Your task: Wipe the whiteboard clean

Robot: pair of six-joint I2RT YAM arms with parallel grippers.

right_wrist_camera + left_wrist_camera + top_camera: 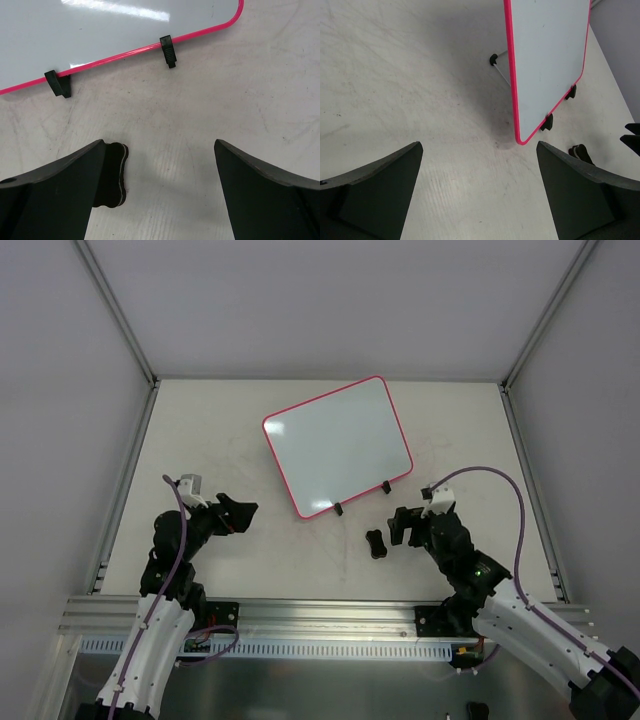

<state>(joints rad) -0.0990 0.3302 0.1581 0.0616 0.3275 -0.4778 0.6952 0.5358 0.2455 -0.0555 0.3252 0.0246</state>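
The whiteboard (337, 446), glossy white with a pink-red frame and two black clip feet, lies tilted at the table's middle. It also shows in the left wrist view (545, 60) and the right wrist view (100, 30); its surface looks blank. A small black eraser (375, 543) lies on the table just below the board. In the right wrist view the eraser (114, 175) sits beside the left finger. My right gripper (405, 524) is open and empty, just right of the eraser. My left gripper (243, 514) is open and empty, left of the board's near corner.
Aluminium rails (125, 480) border the table's left and right sides, with grey walls beyond. A metal ledge (320, 615) runs along the near edge by the arm bases. The board's wire stand leg (500, 67) shows behind it.
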